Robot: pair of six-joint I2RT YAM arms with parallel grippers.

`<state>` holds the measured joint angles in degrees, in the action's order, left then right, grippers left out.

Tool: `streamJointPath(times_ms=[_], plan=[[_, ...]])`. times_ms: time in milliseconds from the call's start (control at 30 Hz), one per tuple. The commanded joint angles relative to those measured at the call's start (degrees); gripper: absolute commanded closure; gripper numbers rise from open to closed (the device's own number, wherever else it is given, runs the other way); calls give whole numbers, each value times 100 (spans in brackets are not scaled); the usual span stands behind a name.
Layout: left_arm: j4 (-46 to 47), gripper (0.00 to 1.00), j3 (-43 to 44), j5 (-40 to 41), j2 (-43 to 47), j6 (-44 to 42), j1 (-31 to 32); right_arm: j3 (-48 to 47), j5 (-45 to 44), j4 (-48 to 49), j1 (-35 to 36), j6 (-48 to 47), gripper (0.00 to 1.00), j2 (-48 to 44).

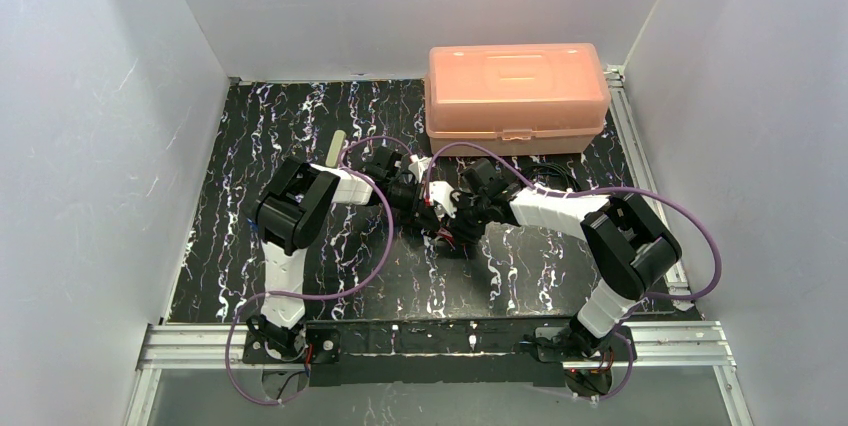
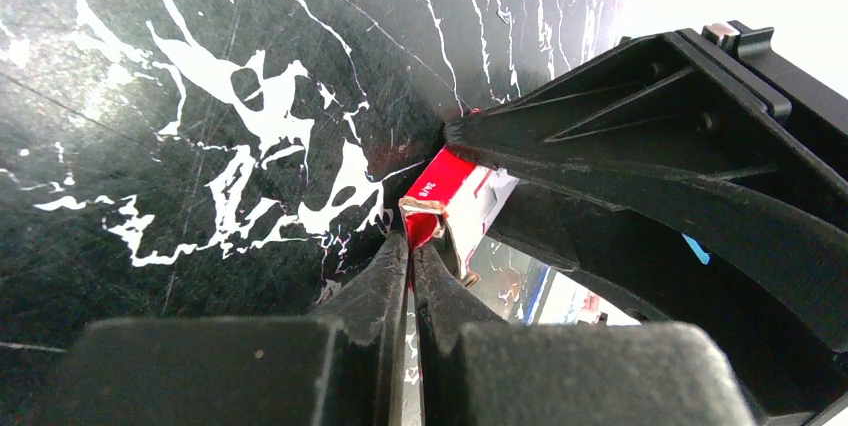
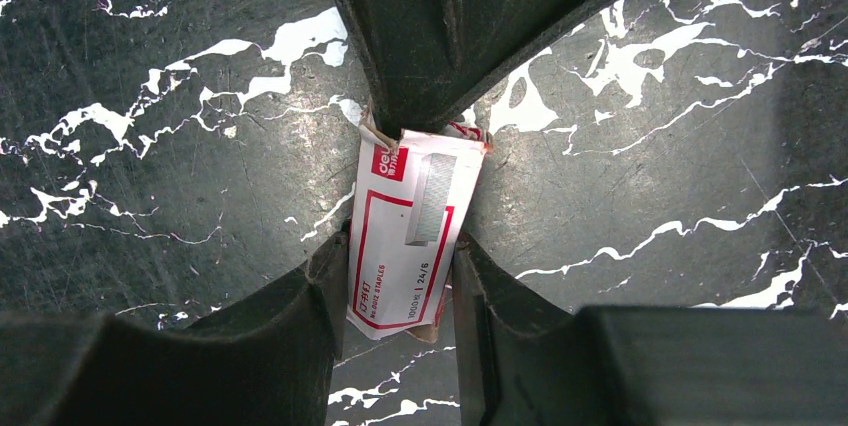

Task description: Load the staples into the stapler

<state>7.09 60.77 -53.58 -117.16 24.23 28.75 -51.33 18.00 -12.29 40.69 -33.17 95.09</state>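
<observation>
The small red-and-white staples box (image 3: 410, 236) hangs between both grippers above the black marbled table. My right gripper (image 3: 400, 246) is shut on its two long sides. My left gripper (image 2: 410, 241) is shut on the torn red end flap of the box (image 2: 455, 196); its fingers (image 3: 420, 46) reach in from the top of the right wrist view. The staple strips are hidden inside the box. In the top view both grippers meet at the table's middle, left (image 1: 425, 208) and right (image 1: 457, 226). No stapler shows clearly.
A closed translucent orange plastic case (image 1: 515, 96) stands at the back right. A small pale oblong object (image 1: 338, 149) lies behind the left arm; I cannot tell what it is. Purple cables loop over both arms. White walls enclose the table.
</observation>
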Motion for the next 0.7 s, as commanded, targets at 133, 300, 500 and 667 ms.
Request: streamJointPath(times_ms=[133,300,500,667], plan=[[-334,100,-75,333,280,-193,-106,163,-782,-707,-59,-20,64,12],[-331,100,-85,348,299,-211,-116,172,-921,-797,-56,-31,62,7],[-331,100,-94,344,295,-217,-124,157,-1045,-995,-54,-53,60,28],[-331,100,-94,324,299,-223,-133,155,-1130,-1090,-52,-74,58,40]])
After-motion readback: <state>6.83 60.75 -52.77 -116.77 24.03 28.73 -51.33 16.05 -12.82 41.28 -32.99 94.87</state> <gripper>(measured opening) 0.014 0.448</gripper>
